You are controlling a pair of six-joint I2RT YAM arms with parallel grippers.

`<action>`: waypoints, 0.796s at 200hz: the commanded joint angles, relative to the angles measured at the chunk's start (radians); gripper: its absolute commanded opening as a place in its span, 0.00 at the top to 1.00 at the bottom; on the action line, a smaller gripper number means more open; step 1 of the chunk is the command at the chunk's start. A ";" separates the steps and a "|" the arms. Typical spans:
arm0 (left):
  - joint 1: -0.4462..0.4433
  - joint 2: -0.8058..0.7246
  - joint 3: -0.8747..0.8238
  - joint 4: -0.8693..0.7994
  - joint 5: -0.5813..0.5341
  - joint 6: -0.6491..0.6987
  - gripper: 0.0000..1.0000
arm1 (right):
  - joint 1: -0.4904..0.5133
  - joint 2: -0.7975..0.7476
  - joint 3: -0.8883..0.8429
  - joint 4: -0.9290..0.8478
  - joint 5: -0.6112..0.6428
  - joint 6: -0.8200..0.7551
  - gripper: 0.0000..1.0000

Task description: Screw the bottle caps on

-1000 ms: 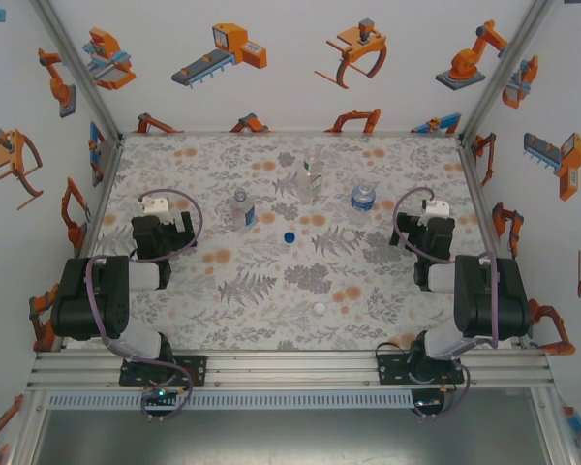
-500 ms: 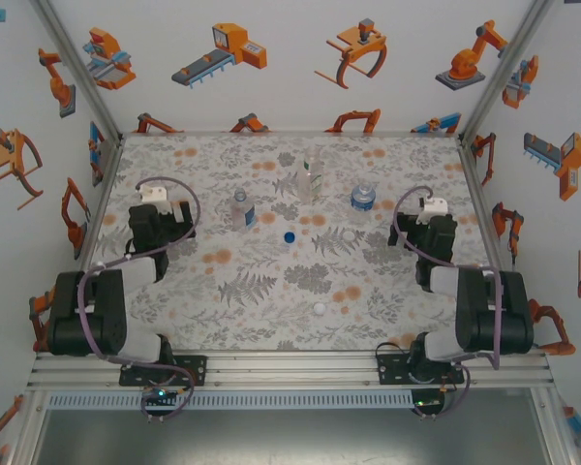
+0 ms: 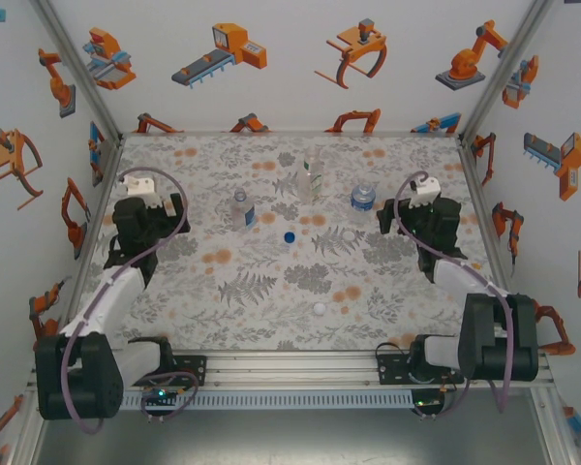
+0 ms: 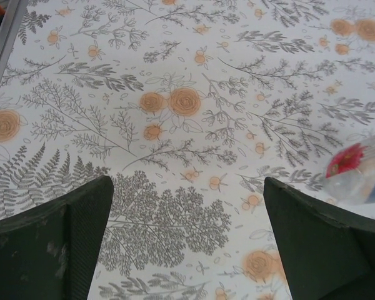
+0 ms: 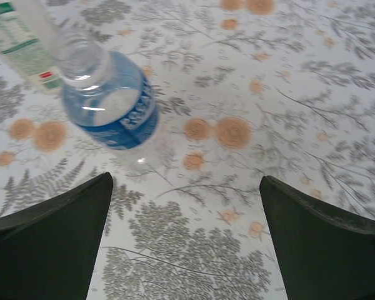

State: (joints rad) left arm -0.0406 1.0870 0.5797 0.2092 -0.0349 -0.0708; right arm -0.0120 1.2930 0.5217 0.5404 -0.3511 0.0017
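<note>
Right tool [image 5: 186, 187], fingers spread and empty, hangs near the squat blue-labelled bottle [image 5: 112, 106], with the green-labelled bottle [image 5: 22, 44] behind it; the label print is too blurred to read. Left tool [image 4: 189, 187], likewise spread, has the slim bottle [image 4: 359, 172] at its view's right edge. From above, both arms reach forward over the bench [image 3: 223, 291], a blue cap [image 3: 289, 236] and a white cap [image 3: 320, 309] lying loose mid-bench.

Left arm [image 3: 107, 298] and right arm [image 3: 499, 334] are built alike: black joint housings, a white forearm link, a black base plate [image 3: 165, 369] bolted down. A purple-grey cable [image 3: 185, 211] is looped along each. A small white block [image 3: 138, 184], possibly a camera, is mounted on each wrist. Fingers [image 4: 56, 244] of the left gripper [image 4: 187, 184] and right gripper [image 5: 186, 180] are seen as dark, matte wedges, faintly scuffed.
</note>
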 commanded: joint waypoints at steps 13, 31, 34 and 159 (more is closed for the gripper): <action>-0.008 -0.093 0.054 -0.221 0.055 -0.065 0.03 | 0.054 0.046 0.040 0.064 -0.126 -0.033 0.09; -0.008 -0.118 0.079 -0.321 0.086 -0.096 0.03 | 0.092 0.087 0.070 0.068 -0.104 -0.053 0.08; -0.008 -0.120 0.086 -0.336 0.092 -0.100 0.03 | 0.100 0.094 0.075 0.069 -0.098 -0.055 0.08; -0.012 -0.176 0.128 -0.505 0.186 -0.200 0.03 | 0.179 0.400 0.309 0.118 -0.009 -0.050 0.15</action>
State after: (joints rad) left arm -0.0463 0.9272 0.6910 -0.2718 0.1146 -0.2405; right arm 0.1604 1.6821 0.7849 0.6258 -0.3637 -0.0319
